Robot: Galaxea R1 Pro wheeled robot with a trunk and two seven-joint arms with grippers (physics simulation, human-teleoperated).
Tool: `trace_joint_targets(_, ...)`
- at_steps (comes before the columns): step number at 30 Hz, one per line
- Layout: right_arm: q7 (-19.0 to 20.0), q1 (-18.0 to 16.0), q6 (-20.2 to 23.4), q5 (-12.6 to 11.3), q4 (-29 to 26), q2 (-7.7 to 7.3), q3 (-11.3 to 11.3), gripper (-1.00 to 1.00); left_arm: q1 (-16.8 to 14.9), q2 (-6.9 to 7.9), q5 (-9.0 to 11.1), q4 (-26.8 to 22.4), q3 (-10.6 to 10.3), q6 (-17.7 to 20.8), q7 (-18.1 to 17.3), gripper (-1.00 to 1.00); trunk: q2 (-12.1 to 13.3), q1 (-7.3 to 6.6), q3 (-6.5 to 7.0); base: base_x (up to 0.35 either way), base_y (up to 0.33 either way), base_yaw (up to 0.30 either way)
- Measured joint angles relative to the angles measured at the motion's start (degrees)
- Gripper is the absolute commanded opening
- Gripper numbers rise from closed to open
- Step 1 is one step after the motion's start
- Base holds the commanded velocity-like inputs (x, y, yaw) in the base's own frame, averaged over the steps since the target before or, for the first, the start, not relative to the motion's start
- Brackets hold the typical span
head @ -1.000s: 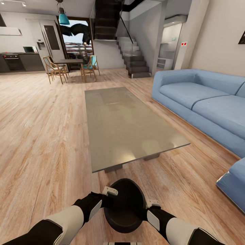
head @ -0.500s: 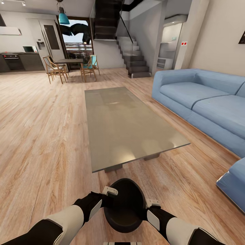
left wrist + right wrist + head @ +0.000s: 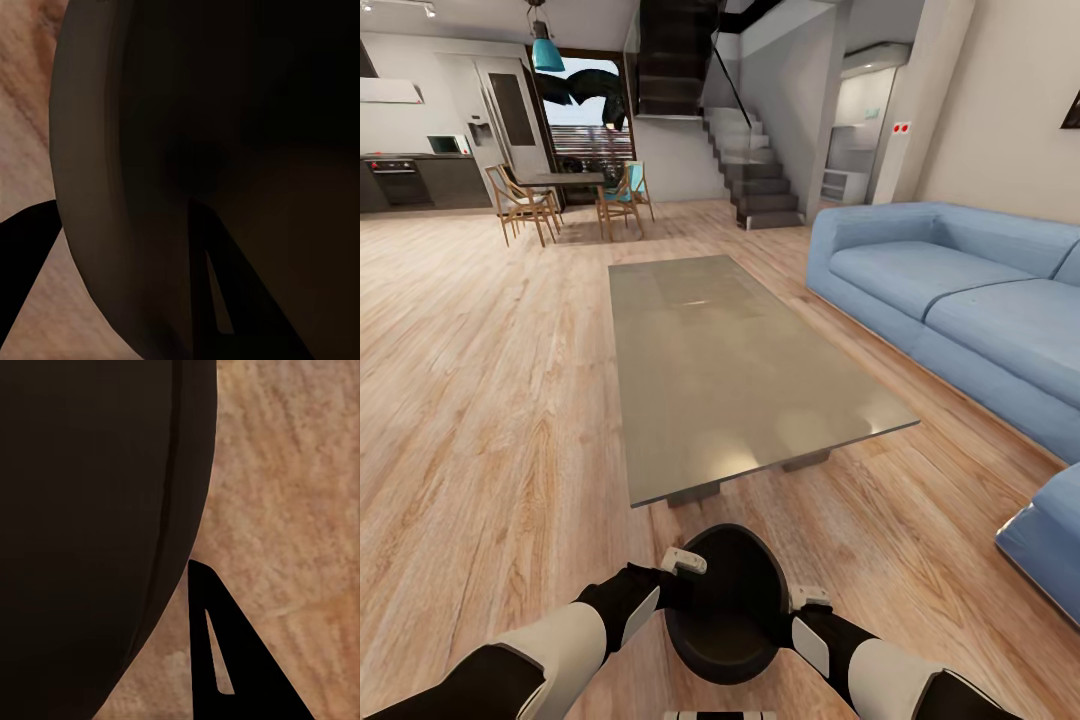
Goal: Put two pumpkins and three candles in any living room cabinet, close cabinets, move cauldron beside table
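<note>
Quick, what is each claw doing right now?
Left claw: shut on the cauldron rim.
Right claw: shut on the cauldron's opposite rim.

Both hands flank the cauldron near the table

Arms: white forearm shells, black wrist and elbow sections; pale grey fingers; black wedge-shaped in wrist views.
</note>
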Motion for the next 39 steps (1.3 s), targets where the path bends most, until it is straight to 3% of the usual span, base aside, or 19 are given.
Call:
trace_joint_targets(3,0.0,0.0,0.0,0.0,0.0,-0.01,0.0,-1.00,0.0,-0.02,-0.1,0.0,0.1,0.0,0.0,-1.00,0.0,0.00,0.00,0.000,0.000,0.000)
trace_joint_targets(4,0.0,0.0,0.0,0.0,0.0,-0.01,0.0,1.00,0.0,-0.02,-0.1,0.0,0.1,0.0,0.0,-1.00,0.0,0.00,0.00,0.000,0.000,0.000)
trace_joint_targets(6,0.7,0.0,-0.6,-0.2,-0.3,0.37,-0.4,1.00,-0.2,-0.04,0.5,0.1,-1.1,0.0,0.0,-1.00,0.0,0.07,-0.01,0.000,0.000,0.000)
trace_joint_targets(22,0.7,0.0,-0.6,-0.2,-0.3,0.37,-0.5,1.00,-0.2,-0.07,0.4,0.1,-1.0,0.0,0.0,-1.00,0.0,0.07,-0.01,0.000,0.000,0.000)
trace_joint_targets(23,0.7,0.0,-0.6,-0.2,-0.3,0.37,-0.5,1.00,-0.2,-0.06,0.4,0.1,-0.9,0.0,0.0,1.00,0.0,0.07,-0.01,0.000,0.000,0.000)
trace_joint_targets(24,0.7,0.0,-0.6,-0.2,-0.3,0.37,-0.5,1.00,0.4,-0.02,0.5,-0.2,-0.2,0.0,-0.1,1.00,0.0,0.11,-0.02,0.000,0.000,0.000)
trace_joint_targets(39,0.7,0.0,-0.6,-0.1,-0.3,0.38,-0.7,1.00,0.4,-0.07,0.5,-0.2,-0.1,0.0,-0.3,1.00,0.0,0.10,-0.02,0.000,0.000,0.000)
